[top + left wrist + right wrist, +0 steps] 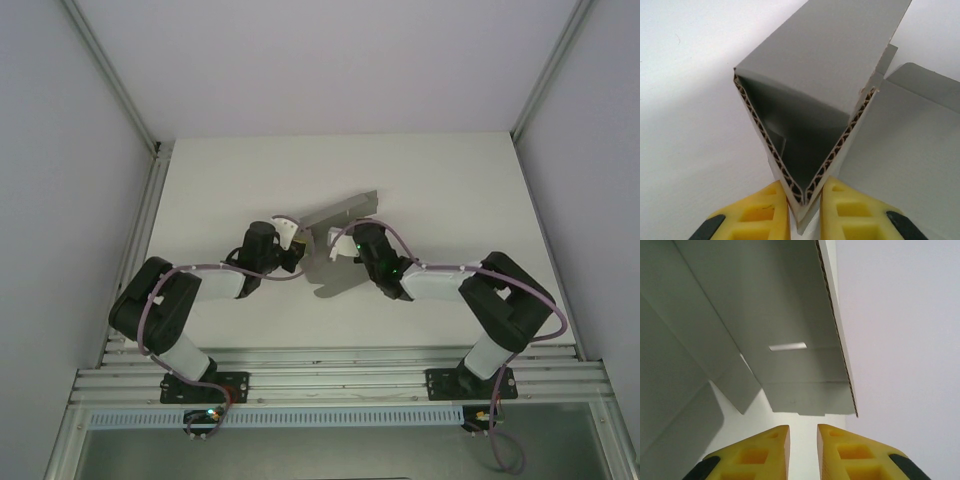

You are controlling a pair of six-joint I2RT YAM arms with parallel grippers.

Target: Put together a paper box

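A white matte table (230, 180) extends well out on every side of a half-folded paper box (830, 65) of grey corrugated card, with 2 panels raised in a V. At the box's left, the left gripper (805, 192) is pinched on the V's fold. Just short of the box's slotted panel, the right gripper (803, 432) is narrowly parted, and nothing is held in it. Should the thin fold slip from that single pinch, the panels could spring flat. Parts of the box are hidden by the arms, and no tab for the narrow slot (787, 346) can be made out.

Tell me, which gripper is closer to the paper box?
Left. The left gripper pinches a folded corner of the paper box; the right gripper sits just short of its edge, empty.
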